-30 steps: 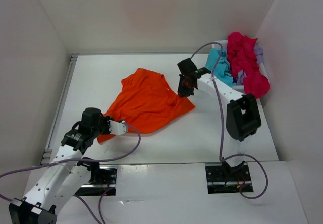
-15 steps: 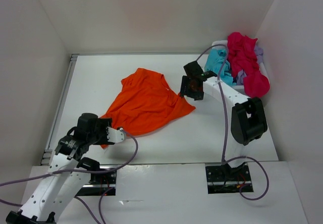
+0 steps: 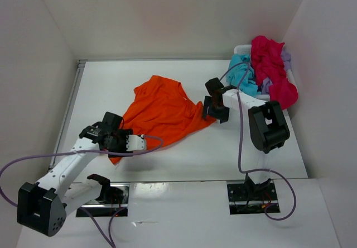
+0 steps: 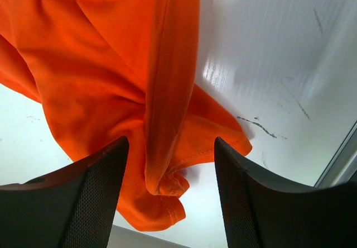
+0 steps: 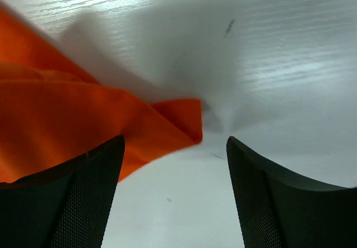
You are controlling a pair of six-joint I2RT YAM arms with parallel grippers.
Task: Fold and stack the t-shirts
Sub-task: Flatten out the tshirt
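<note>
Lying rumpled, orange t-shirt (image 3: 162,111); left gripper (image 4: 168,147), right gripper (image 5: 174,142) spread above its corners.

I count four t-shirts (image 3: 162,111) and one basket (image 3: 241,49)
three in the basket (turquoise tee (image 3: 241,72), magenta tee (image 3: 270,63), lavender tee (image 3: 286,58)), one orange tee (image 3: 159,117) left of it

t-shirt (image 3: 162,111) spread at middle of table (image 3: 111,86), other t-shirts (image 3: 270,69) heaped in basket (image 3: 240,49), far right corner
</note>
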